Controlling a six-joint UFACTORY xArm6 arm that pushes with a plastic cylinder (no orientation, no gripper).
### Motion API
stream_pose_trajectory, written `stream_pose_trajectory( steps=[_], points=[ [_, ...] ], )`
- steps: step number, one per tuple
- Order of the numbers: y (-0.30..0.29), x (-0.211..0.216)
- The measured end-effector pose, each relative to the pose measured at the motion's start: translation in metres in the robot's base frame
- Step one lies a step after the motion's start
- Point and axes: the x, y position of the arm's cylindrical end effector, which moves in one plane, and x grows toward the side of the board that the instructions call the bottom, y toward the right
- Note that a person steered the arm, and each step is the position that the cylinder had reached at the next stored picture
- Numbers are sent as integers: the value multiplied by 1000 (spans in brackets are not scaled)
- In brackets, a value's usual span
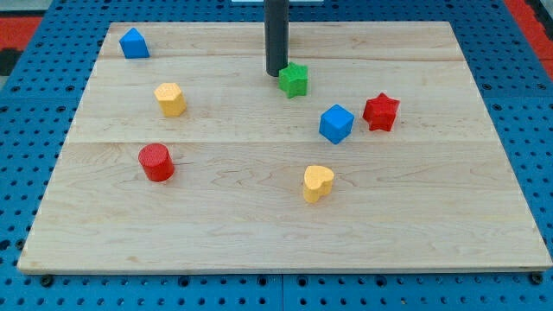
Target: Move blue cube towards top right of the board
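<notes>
Camera view: blue cube (336, 123) corner faces bottom.

The blue cube (336, 123) is a small, solid block of bright blue with clean edges, sitting flat on the pale wooden board (259, 233) with one corner turned toward the view's bottom, so that its top face and two side faces show. It lies a little to the view's right of the board's middle, roughly halfway between the board's top and bottom edges, and well short of the top right corner. It is whole and upright, and nothing rests on it or presses against it.
</notes>
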Motion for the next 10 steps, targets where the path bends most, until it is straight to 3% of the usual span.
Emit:
stream_pose_trajectory(
  steps=[2, 5, 6, 7, 8, 9, 10],
  points=[
    [-47, 12],
    [44, 124],
    [66, 119],
    [107, 65],
    [141, 38],
    [126, 60],
    [178, 89]
  ],
)
